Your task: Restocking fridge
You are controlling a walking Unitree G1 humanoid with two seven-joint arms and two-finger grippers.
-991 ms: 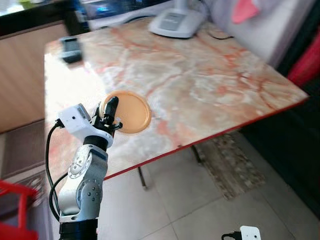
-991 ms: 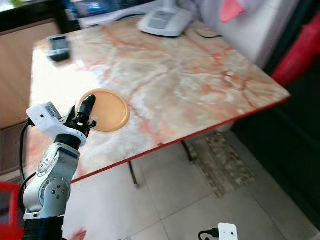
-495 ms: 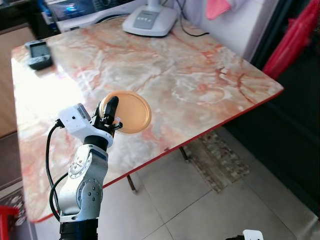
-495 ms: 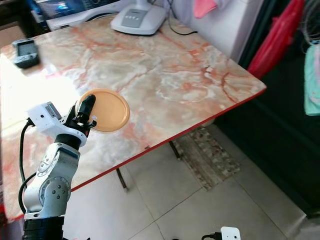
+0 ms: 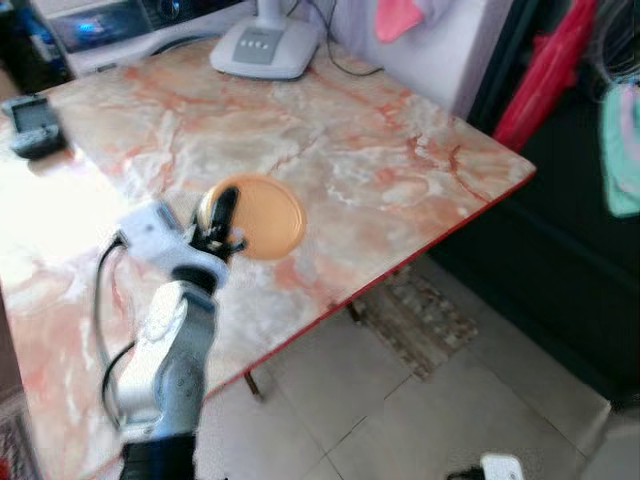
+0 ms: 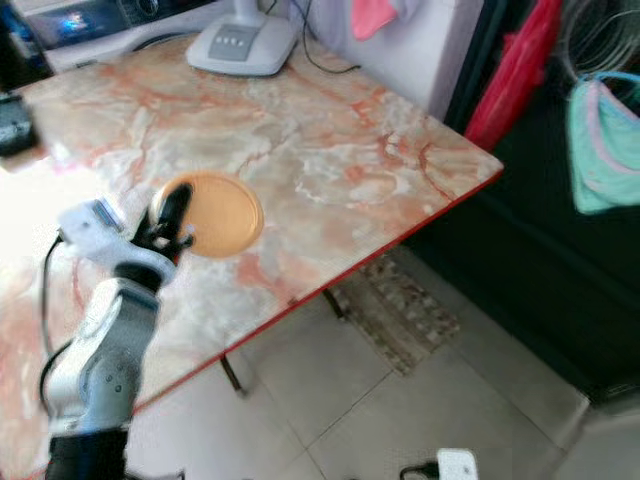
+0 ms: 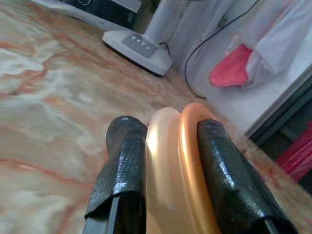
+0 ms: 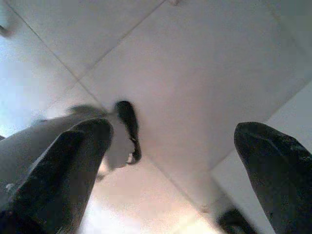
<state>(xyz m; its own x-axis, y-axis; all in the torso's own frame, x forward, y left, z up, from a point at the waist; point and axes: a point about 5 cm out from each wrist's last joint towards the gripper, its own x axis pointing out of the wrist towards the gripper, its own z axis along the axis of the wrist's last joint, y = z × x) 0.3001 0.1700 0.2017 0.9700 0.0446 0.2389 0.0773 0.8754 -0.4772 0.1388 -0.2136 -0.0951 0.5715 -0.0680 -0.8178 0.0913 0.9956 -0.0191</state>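
Turning w/ the head cam since a sec ago, left gripper (image 5: pixel 222 215) stays clamped on orange plate (image 5: pixel 262 216) above marble table (image 5: pixel 400 150), right gripper (image 8: pixel 170 161) wide apart, idle — prob. heading fridge-ward.

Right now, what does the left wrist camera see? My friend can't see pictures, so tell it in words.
The left claw is shut on the rim of an orange plate, with one black finger on each side. Behind it is a pink marble table with a white fan base and a black cord.
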